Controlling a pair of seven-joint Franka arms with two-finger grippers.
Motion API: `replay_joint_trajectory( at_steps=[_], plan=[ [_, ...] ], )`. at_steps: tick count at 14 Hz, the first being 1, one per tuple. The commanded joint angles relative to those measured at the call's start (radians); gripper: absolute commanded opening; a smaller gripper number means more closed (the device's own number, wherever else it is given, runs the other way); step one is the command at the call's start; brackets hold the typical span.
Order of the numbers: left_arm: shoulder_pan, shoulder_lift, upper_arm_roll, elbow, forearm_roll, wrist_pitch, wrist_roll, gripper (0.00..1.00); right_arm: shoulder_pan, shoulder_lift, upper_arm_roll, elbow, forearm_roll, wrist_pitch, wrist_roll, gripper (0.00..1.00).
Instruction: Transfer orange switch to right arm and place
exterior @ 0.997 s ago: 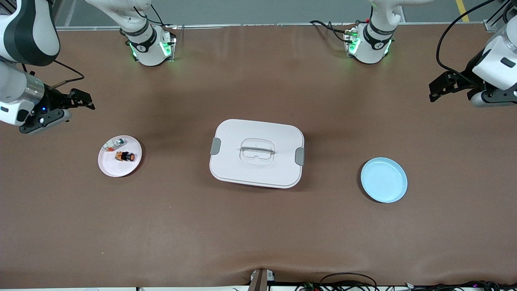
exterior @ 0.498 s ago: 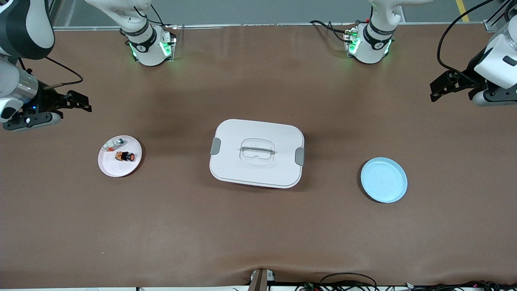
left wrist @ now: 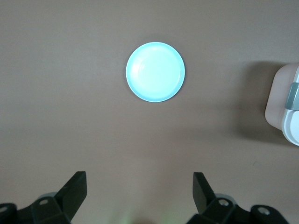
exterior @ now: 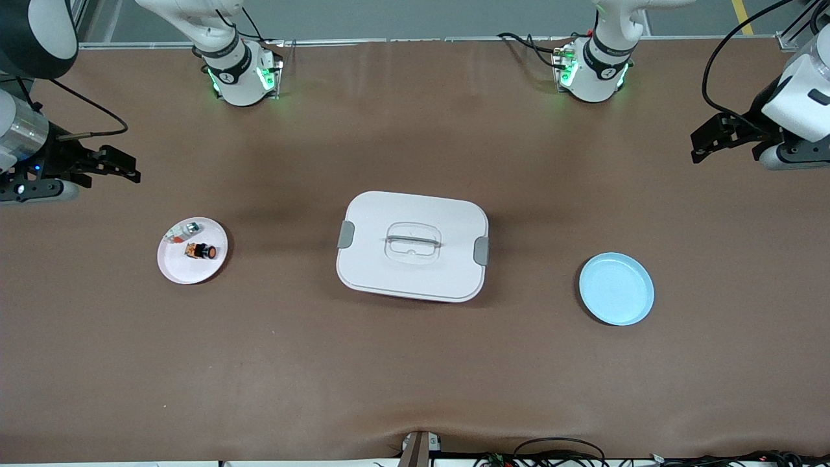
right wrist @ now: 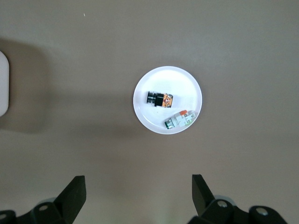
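The orange switch (exterior: 200, 250) on the pink plate (exterior: 174, 267) looked light, rigid and roll-prone, best pinched across its black body; the left pincer (left wrist: 139, 190) and right pincer (right wrist: 138, 190) both gaped wide above the desk (exterior: 415, 363).

Probably a robotics lab: 2 bench-mounted arm bases (exterior: 241, 74) on a brown table (exterior: 415, 363), loose cables (exterior: 557, 451).

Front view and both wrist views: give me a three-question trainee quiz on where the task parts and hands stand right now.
1. True or false: the orange switch lies on the white plate.
2. Which is empty? A. the white plate B. the blue plate
3. Fill in: the left hand and the right hand are both ____ and hold nothing.

Key: 1 true, beside the silver-white part. 2 B. 3 open; each is over bare table at its own end, and the closed white box sits between the plates.
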Motion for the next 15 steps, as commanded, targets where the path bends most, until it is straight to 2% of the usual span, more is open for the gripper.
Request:
replay_joint_trajectory(
  at_steps=[1,4,6,15],
  plan=[
    [-0.001,-0.006,0.001,0.006,-0.017,-0.003,0.002,1.0,0.0,0.036,-0.001,0.096,-0.007,-0.043,0.031,1.0],
    [-0.001,-0.008,0.001,0.006,-0.017,-0.003,0.002,1.0,-0.003,0.036,-0.004,0.147,-0.004,-0.054,0.069,1.0],
    [-0.001,-0.008,0.001,0.006,-0.017,-0.003,0.002,1.0,-0.003,0.037,-0.007,0.191,-0.004,-0.117,0.074,1.0],
    [0.0,-0.008,-0.009,0.006,-0.017,-0.006,0.016,1.0,0.006,0.025,0.012,0.19,0.023,-0.122,0.093,1.0]
  ],
)
